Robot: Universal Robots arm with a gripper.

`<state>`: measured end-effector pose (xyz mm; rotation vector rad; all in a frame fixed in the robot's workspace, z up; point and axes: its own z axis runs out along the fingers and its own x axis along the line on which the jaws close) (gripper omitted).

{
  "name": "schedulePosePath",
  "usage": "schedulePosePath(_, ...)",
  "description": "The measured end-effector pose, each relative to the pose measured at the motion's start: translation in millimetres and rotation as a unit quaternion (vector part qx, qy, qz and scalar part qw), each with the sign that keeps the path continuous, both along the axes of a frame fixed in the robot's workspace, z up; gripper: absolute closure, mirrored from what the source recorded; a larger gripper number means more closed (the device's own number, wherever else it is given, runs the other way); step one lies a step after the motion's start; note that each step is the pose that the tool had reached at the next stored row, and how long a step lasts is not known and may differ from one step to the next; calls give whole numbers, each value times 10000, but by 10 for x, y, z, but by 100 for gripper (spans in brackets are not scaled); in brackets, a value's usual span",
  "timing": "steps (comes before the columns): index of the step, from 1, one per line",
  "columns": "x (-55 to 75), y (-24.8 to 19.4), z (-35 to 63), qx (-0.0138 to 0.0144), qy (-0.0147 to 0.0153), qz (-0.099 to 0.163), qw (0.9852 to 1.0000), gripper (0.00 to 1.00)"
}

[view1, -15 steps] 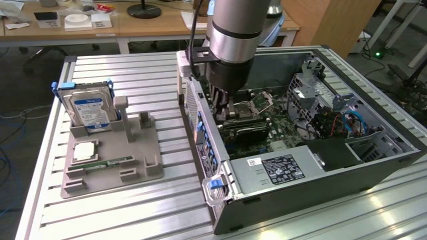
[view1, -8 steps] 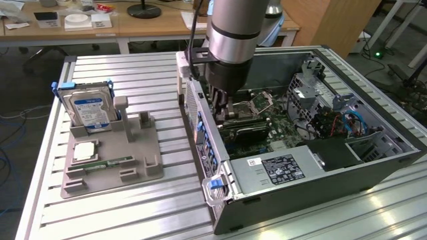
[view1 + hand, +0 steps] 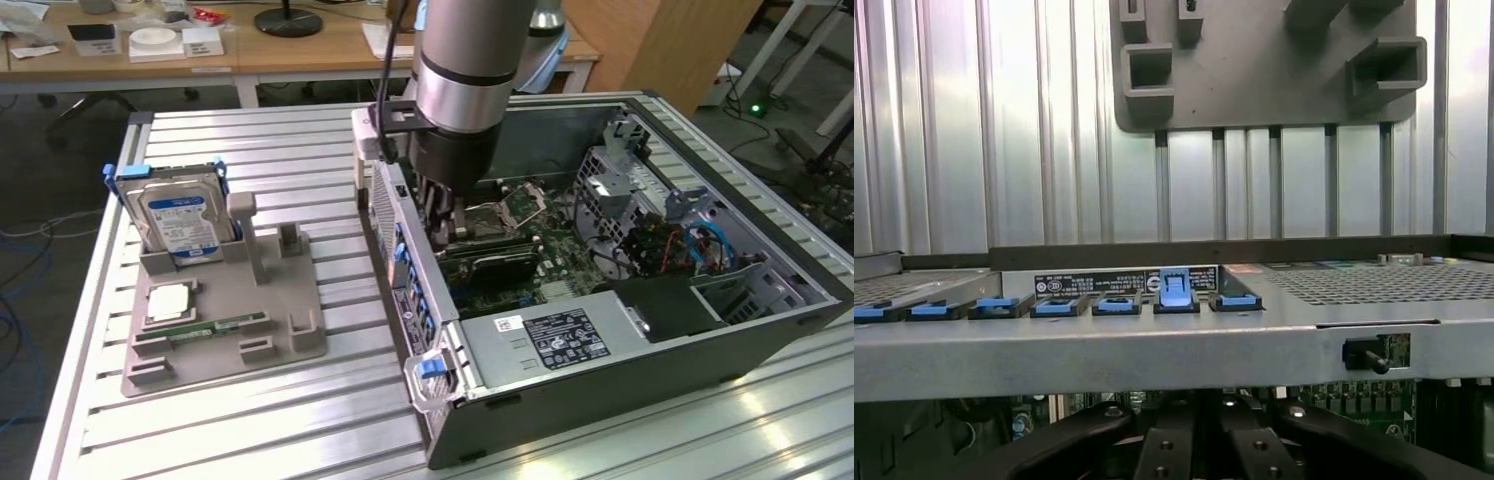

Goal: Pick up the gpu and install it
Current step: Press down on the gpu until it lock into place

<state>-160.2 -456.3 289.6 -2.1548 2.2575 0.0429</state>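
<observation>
While the hard drive [image 3: 180, 222] rests in its holder [image 3: 220, 325] at the exterior view's left, the gripper [image 3: 447, 218], jaws pressed together, stands inside the computer case [image 3: 747, 335] just over the gpu [image 3: 497, 265], likely a light, stiff, fragile card best gripped by its edges.
</observation>
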Motion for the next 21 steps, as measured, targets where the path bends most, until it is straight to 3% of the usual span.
schedulePosePath(7,95,0,-37,-2,37,26,10000,89)
schedulePosePath(12,97,0,54,-12,38,49,10000,89)
schedulePosePath(17,97,6,94,-51,41,63,10000,89)
schedulePosePath(21,87,7,139,-66,42,68,9999,89)
